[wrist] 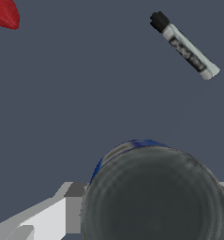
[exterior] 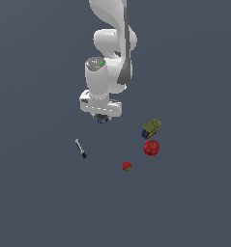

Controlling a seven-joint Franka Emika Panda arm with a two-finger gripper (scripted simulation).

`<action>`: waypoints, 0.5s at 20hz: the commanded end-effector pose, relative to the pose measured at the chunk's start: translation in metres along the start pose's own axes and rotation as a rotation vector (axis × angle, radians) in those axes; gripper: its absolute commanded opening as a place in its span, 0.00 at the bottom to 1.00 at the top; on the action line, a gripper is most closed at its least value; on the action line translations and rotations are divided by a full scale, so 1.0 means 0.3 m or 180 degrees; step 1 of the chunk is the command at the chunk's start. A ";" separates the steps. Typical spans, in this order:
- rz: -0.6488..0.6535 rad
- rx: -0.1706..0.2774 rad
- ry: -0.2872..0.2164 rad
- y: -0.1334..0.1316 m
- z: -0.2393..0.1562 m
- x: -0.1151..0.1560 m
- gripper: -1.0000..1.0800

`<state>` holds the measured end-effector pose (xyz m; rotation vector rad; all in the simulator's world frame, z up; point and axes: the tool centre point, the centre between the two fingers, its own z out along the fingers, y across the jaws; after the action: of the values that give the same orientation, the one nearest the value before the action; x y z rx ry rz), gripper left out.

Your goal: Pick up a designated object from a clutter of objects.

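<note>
Small squat round can with dark grey top and blue rim (wrist: 155, 197) sits between the end effector (exterior: 102, 118) fingers, apparently gripped and off the table; wrist view shows it in the lower middle of the frame. Grasp looks done, lift under way. Left behind, well apart: grey black-tipped stick (exterior: 80, 148), olive-yellow can (exterior: 151, 128), red apple (exterior: 151, 147), strawberry (exterior: 127, 166).

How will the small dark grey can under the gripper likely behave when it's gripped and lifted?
The dark grey can looks rigid, so it should hold its shape. Its round wall may slip or twist between the gripper's flat fingers. Being squat, it probably won't tip.
</note>
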<state>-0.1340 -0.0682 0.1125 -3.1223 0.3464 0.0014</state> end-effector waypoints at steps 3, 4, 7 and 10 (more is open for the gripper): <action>0.0001 -0.0005 0.0002 -0.008 -0.125 0.010 0.00; 0.0002 -0.0006 0.0002 -0.010 -0.153 0.013 0.00; 0.0002 -0.0008 0.0003 -0.016 -0.235 0.020 0.00; 0.0002 -0.0008 0.0003 -0.023 -0.319 0.028 0.00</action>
<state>-0.1254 -0.0640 0.1950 -3.1244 0.3475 0.0006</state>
